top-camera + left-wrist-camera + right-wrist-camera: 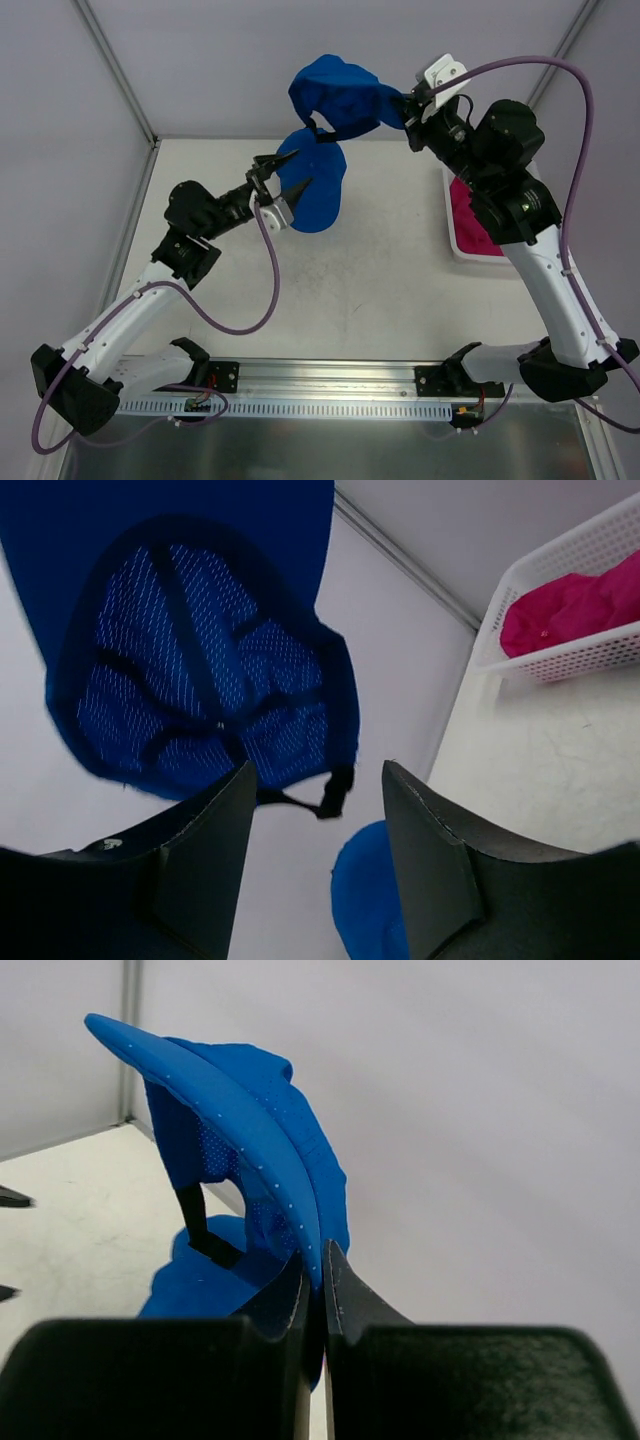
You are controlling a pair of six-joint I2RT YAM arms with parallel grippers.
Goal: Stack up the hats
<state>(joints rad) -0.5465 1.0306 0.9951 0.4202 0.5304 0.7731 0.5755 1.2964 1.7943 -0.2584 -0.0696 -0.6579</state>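
The right gripper [412,108] is clamped tight on the brim of the raised blue hat [335,95] and holds it in the air over the far part of the worktop [380,290]. This hat's long axis runs from the brim at the right gripper out toward the left arm's side, with the crown end free. The left wrist view shows its open, mesh-lined underside facing downward.

The lower blue hat [318,195] lies on the worktop beneath the raised blue hat, offset toward the arm bases in the top view. The two appear apart.

The left gripper [292,173] is partly open with nothing between its jaws. It is held high above the lower blue hat and is the nearer of the two to it.

Pink hats [470,215] lie in the white tray [452,245], well apart to the right.

Judgement: the coming move is to bring the raised blue hat to the left gripper, so that it takes hold of the free end.
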